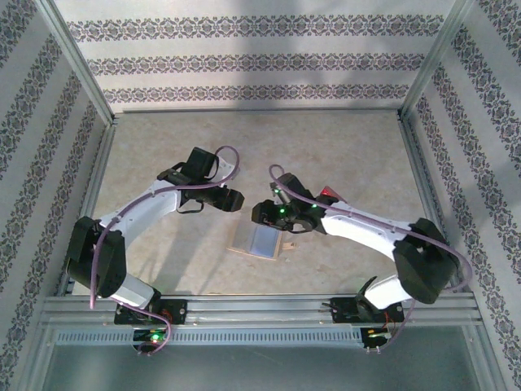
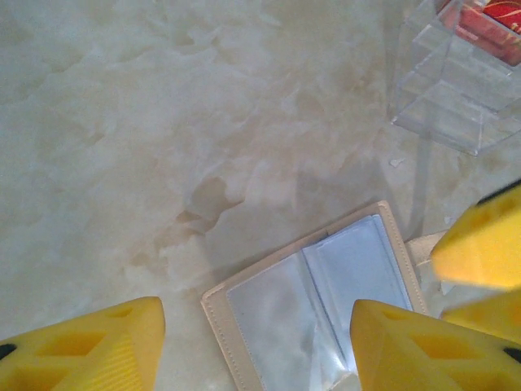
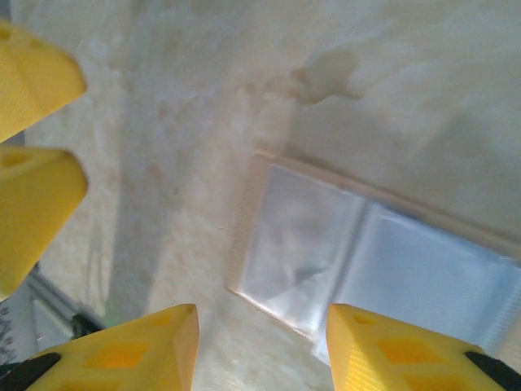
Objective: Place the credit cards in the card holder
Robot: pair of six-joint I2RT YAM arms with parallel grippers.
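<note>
The card holder (image 2: 326,293) lies opened flat on the table (image 2: 122,122), pockets up, directly below and just ahead of the left gripper (image 2: 258,316), whose yellow fingers stand spread wide with nothing between them; the right gripper (image 3: 262,319) hangs over the same holder from the opposite side, its fingers likewise apart and empty; in the top view the two tools nearly meet above it. The holder's long axis, taken across both leaves, runs slantwise from the left gripper's near left to its far right; the fold crosses that axis; seen from the right gripper, the leaves stretch off to its right. Which way the pocket mouths face I cannot tell through the glare on the film.

The red card (image 2: 488,24) is at neither tool; it sits on a clear plastic stack (image 2: 456,98), ahead and well to the right of the left gripper, beyond the holder's far corner; whether those clear layers are cards or a stand I cannot tell. In the top view the red card lies just beside the right arm's wrist, behind its fingers, not before them; so I judge the right arm nearer, though it would need to draw back and turn, while the left gripper already faces that way but has farther to reach. Only a corner of the card shows, so its long axis stays uncertain.
</note>
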